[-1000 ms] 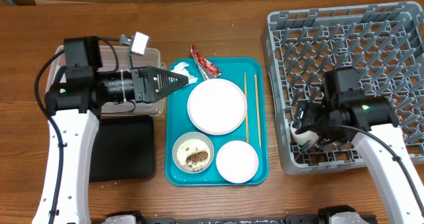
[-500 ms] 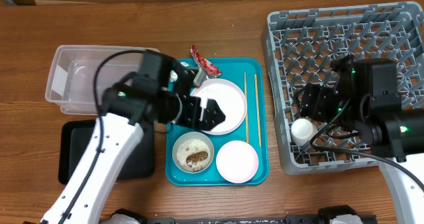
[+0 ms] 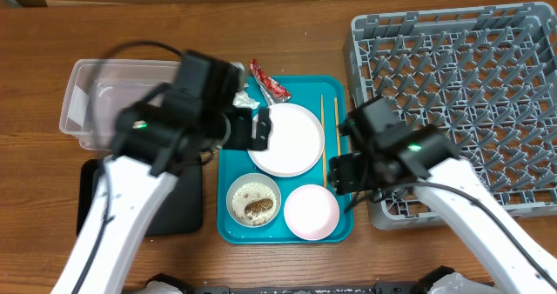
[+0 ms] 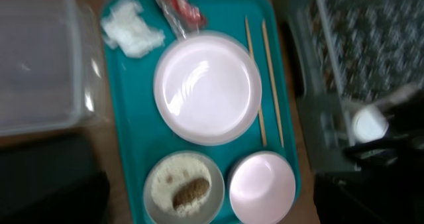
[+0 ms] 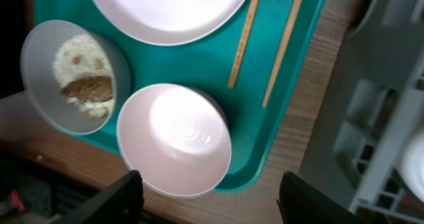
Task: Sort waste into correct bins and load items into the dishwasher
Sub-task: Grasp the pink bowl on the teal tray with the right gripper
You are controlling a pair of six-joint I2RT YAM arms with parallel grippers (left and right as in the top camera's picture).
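The teal tray [image 3: 341,233] holds the round plate [image 3: 285,139], a white bowl [image 3: 254,200] with brown food scraps and white grains, an empty pale pink bowl [image 3: 311,212] and two chopsticks [image 3: 322,133]. The red-and-silver wrapper [image 3: 270,81] and white tissue [image 3: 245,98] lie at its far left corner. My left gripper [image 3: 261,130] hovers over the plate's left edge; its fingers are blurred. My right gripper [image 5: 215,204] is open and empty above the pink bowl [image 5: 175,138], at the tray's right edge [image 3: 344,168]. The small white cup [image 4: 370,123] stands in the grey dish rack [image 3: 461,76].
The clear tub [image 3: 104,103] stands left of the teal tray, with the black tray [image 3: 165,203] in front of it. The dish rack fills the right side, close to the teal tray's right edge. Bare wooden table lies behind the tray.
My right arm has left the rack and swung left to the tray's right edge, leaving the cup in the rack. My left arm turned its gripper downward near the plate's left side.
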